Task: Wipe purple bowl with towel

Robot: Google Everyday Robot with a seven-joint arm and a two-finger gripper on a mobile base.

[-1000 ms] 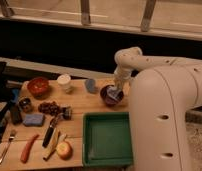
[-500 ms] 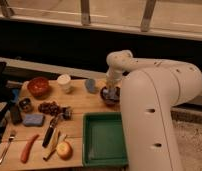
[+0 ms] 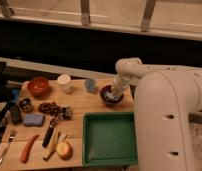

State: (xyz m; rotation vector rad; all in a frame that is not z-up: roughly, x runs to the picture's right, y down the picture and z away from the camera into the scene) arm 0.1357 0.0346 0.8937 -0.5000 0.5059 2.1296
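The purple bowl (image 3: 112, 96) sits near the right back part of the wooden table (image 3: 79, 107). My gripper (image 3: 113, 92) reaches down into the bowl from the right, at the end of the white arm (image 3: 144, 75). A pale bit of towel (image 3: 109, 93) shows inside the bowl under the gripper.
A green tray (image 3: 110, 139) lies at the front right. A blue cup (image 3: 90, 85) and a white cup (image 3: 65, 82) stand at the back. A red bowl (image 3: 38, 86), grapes (image 3: 50, 107), a blue sponge (image 3: 33, 119), a knife (image 3: 50, 135), an apple (image 3: 64, 149), a sausage (image 3: 28, 148) and a fork (image 3: 6, 146) lie to the left.
The arm has lowered and shifted slightly sideways over the bowl, and the gripper has moved within the bowl.
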